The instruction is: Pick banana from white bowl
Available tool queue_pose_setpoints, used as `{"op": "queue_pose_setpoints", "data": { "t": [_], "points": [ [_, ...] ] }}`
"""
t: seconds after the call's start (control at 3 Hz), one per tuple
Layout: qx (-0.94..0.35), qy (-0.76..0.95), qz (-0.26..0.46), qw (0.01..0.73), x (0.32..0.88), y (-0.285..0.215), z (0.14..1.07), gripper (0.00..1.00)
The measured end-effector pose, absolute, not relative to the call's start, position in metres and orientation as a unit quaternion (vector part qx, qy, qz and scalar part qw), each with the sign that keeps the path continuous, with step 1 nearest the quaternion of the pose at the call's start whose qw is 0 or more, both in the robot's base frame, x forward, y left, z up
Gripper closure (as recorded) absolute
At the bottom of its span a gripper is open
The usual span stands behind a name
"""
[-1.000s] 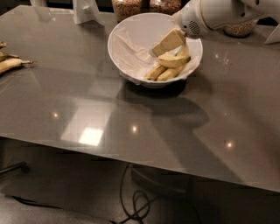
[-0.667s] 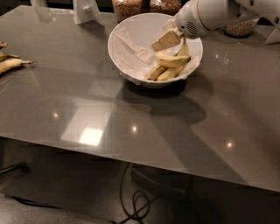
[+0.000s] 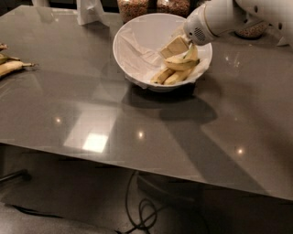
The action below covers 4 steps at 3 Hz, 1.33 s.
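The white bowl [image 3: 137, 43] stands at the back middle of the grey table, lined with crumpled white paper. Several yellow bananas [image 3: 176, 73] lie in its right half. My gripper [image 3: 175, 46], on the white arm [image 3: 219, 16] coming in from the upper right, is down inside the bowl. It is just above and behind the uppermost banana [image 3: 183, 63], not yet touching it. The arm hides the bowl's far right rim.
Glass jars [image 3: 132, 7] with brown contents stand behind the bowl, and a white object [image 3: 89, 11] stands at the back left. More bananas [image 3: 11, 66] lie at the table's left edge. Cables [image 3: 146, 210] lie on the floor under the table's front edge.
The gripper has shifted slightly right and lower inside the bowl, closer to the top banana. The bananas and bowl have hardly moved.
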<state>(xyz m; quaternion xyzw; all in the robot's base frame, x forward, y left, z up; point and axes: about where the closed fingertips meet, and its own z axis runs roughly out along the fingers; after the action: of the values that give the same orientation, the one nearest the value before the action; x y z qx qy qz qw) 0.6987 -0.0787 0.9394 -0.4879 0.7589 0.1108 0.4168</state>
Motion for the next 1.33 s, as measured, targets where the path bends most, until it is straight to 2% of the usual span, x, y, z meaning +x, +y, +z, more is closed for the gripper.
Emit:
{"op": "queue_pose_setpoints", "data": {
  "t": [0.33, 0.67, 1.33],
  "points": [
    [-0.484, 0.765, 0.110, 0.410, 0.702, -0.082, 0.931, 0.40],
    [-0.468, 0.787, 0.107, 0.387, 0.704, -0.094, 0.909, 0.47],
    [-0.447, 0.815, 0.102, 0.354, 0.702, -0.109, 0.881, 0.48]
  ]
}}
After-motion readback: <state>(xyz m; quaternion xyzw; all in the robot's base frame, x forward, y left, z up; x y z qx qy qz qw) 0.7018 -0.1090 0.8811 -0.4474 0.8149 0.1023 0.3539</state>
